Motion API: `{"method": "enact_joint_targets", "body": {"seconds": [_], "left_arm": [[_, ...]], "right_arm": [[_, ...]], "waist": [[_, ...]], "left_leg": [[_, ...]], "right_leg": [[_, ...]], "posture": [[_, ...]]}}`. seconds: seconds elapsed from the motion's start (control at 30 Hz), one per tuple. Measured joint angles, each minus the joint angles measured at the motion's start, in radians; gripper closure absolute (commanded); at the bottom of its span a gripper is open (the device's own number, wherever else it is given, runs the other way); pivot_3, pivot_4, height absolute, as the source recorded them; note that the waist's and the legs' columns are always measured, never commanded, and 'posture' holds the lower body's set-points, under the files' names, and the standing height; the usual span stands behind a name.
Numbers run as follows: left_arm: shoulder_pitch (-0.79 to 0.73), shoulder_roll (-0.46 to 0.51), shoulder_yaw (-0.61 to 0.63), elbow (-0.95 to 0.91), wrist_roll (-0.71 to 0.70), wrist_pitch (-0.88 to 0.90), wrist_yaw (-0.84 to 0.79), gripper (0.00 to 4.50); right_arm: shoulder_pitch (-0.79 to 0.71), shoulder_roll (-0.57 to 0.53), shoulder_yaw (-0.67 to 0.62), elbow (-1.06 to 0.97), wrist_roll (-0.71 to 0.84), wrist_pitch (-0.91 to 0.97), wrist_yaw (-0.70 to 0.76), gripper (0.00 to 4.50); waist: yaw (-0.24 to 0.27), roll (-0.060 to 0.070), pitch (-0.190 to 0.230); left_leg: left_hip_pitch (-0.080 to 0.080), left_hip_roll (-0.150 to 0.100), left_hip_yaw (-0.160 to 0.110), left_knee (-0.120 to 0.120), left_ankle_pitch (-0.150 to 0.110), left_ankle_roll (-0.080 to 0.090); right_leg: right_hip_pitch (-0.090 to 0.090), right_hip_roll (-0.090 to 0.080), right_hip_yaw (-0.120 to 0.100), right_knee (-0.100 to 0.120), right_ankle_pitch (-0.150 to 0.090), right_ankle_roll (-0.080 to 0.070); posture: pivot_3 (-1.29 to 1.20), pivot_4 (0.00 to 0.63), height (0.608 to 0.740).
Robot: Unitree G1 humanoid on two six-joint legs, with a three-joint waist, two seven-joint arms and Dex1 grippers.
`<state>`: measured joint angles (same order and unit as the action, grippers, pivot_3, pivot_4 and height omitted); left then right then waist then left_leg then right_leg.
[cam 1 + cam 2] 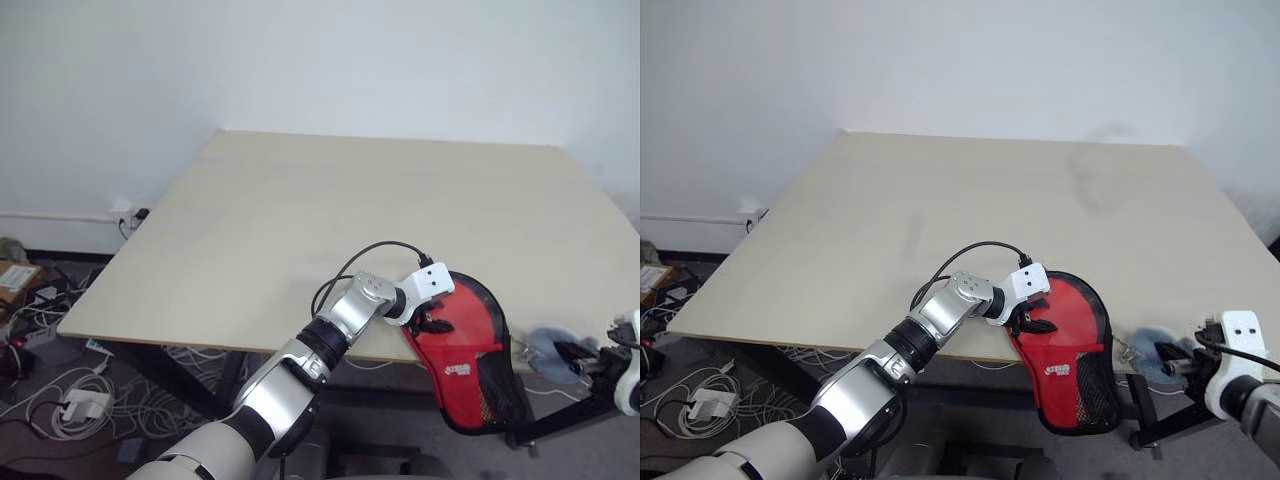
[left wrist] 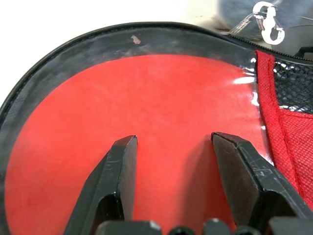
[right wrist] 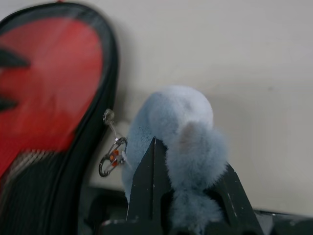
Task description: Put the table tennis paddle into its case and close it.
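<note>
the paddle itself could not be made out; whether it lay inside the case [image 1: 1065, 360] was hidden by the red fabric. the case hung over the near edge of the table [image 1: 330, 210], its rounded head resting on the tabletop and its black mesh end drooping below the edge, with a small white logo showing on the red. whether the zipper was fully closed could not be told.

the left gripper [image 1: 432, 317] lay on the rounded red part of the case, its two black fingers [image 2: 115, 181] spread about halfway and pressed flat on the fabric rather than pinching anything. in the left wrist view a shiny clear film covered the red panel inside the black edging.

the right gripper [image 1: 1185, 366] sat low at the right, partly cut off by the frame edge. its fingers [image 3: 149, 188] were closed on a fluffy pale blue pompom [image 3: 178, 137], which blocked most of the view beyond them. a small metal clasp [image 3: 111, 156] hung between the pompom and the case's black edge; how it joined the zipper was too blurred to tell.

under the table's left side lay a tangle of white cables [image 1: 60, 400] on the floor.
</note>
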<state>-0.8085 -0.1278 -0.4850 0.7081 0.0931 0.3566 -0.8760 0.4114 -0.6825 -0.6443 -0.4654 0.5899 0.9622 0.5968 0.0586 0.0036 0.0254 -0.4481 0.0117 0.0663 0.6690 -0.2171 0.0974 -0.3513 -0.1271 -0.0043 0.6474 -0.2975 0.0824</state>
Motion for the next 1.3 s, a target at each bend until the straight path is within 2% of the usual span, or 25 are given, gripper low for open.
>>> {"method": "enact_joint_targets", "body": {"seconds": [0.17,0.37,0.5,0.73,1.0,1.3], "left_arm": [[-0.009,-0.005,0.0,0.02,0.0,-0.013,0.0,1.96],[-0.015,-0.005,0.001,0.033,-0.001,-0.018,-0.001,1.96],[-0.018,-0.005,0.003,0.047,-0.001,-0.018,0.001,1.96],[-0.019,-0.005,0.016,0.057,-0.002,-0.017,-0.041,1.96],[-0.056,-0.013,-0.009,0.117,0.008,-0.057,-0.046,1.96],[-0.071,-0.014,-0.023,0.146,0.009,-0.081,-0.034,1.96]], "right_arm": [[0.107,-0.033,-0.005,0.01,-0.013,-0.105,0.074,4.48],[0.269,-0.126,0.042,-0.013,-0.145,-0.286,0.135,4.49],[0.257,-0.13,0.105,-0.012,-0.218,-0.331,0.111,4.49],[0.128,-0.129,0.24,-0.006,-0.303,-0.31,0.038,4.49],[0.093,-0.13,0.312,-0.035,-0.351,-0.316,0.043,4.49],[0.183,-0.161,0.349,-0.112,-0.361,-0.346,0.094,4.5]], "waist": [[0.012,0.0,0.0],[0.038,0.0,-0.001],[0.037,-0.008,-0.006],[0.0,-0.022,-0.013],[-0.03,-0.025,-0.015],[-0.029,-0.026,-0.016]], "left_leg": [[0.0,-0.001,-0.002,0.0,-0.003,-0.001],[0.0,-0.005,-0.004,0.003,-0.006,0.003],[0.001,-0.005,-0.004,0.005,-0.008,0.004],[0.002,-0.004,-0.004,0.006,-0.009,0.003],[0.002,-0.002,-0.005,0.006,-0.01,0.001],[0.002,-0.002,-0.005,0.006,-0.01,0.001]], "right_leg": [[0.004,-0.001,-0.002,-0.005,0.0,0.0],[0.008,-0.008,-0.009,-0.007,-0.002,0.001],[0.01,-0.01,-0.01,-0.008,-0.003,0.001],[0.012,-0.011,-0.01,-0.009,-0.002,0.001],[0.012,-0.01,-0.01,-0.009,-0.002,0.001],[0.012,-0.01,-0.011,-0.009,-0.002,0.001]], "posture": [[0.0,0.0,0.715],[0.0,0.0,0.715],[0.0,0.0,0.715],[0.0,0.0,0.715],[0.0,0.0,0.715],[0.0,0.0,0.715]]}}
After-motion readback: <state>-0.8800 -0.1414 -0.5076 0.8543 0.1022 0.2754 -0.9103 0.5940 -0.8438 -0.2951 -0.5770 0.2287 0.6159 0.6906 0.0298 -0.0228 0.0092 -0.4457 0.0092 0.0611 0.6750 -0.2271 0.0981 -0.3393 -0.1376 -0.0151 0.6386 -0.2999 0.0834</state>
